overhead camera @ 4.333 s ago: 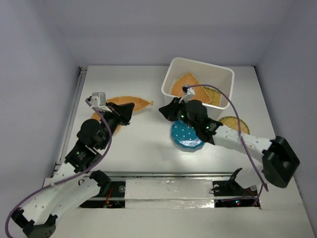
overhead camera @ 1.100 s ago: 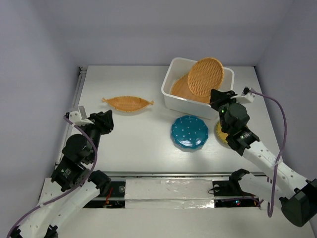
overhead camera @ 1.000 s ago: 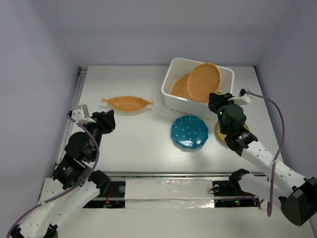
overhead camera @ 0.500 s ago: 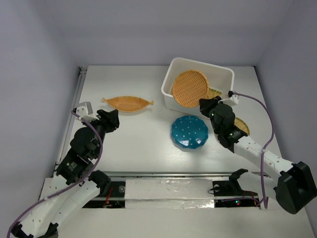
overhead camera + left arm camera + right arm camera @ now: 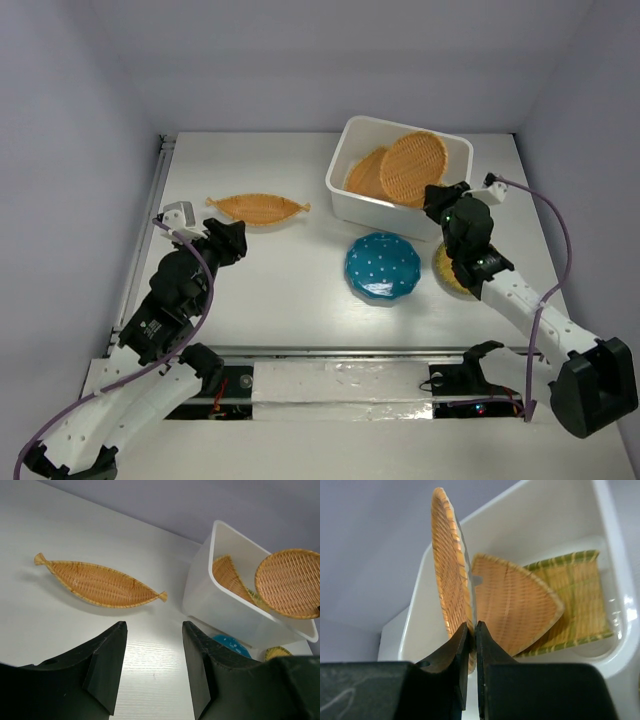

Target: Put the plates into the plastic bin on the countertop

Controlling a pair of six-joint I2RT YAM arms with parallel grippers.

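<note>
Round wicker plate (image 5: 413,168) swung rightward since frame 0.5 s earlier; held tilted over plastic bin (image 5: 378,211), rim pinched by right gripper (image 5: 471,630). Left gripper (image 5: 153,630) spread, empty. Binned: fan plate (image 5: 515,605), green-edged plate (image 5: 575,600). Left on countertop (image 5: 280,290): leaf plate (image 5: 258,208), teal plate (image 5: 383,266), small wicker plate (image 5: 447,268).

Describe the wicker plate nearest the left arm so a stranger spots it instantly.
Find the white bin at the far side of the table. Left of it, lying alone, is a wicker plate. Only this one is long and pointed at both ends.
</note>
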